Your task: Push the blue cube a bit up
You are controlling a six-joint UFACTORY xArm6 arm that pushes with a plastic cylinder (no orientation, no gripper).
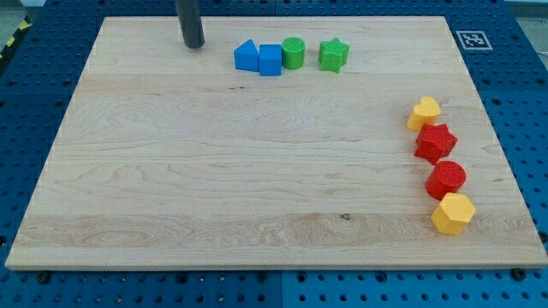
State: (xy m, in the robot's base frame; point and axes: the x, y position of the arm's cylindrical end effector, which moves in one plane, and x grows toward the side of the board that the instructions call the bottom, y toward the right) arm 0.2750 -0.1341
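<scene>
Blue cube, upper centre of the frame: square-on, no long axis, touching a blue triangular block. Your rod stands upright, my tip well left of them. No claw fitted, so nothing grasped.

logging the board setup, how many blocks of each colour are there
blue: 2, the blue triangular block and the blue cube
green: 2, the green cylinder and the green star
red: 2, the red star and the red cylinder
yellow: 2, the yellow heart and the yellow hexagon
total: 8
</scene>
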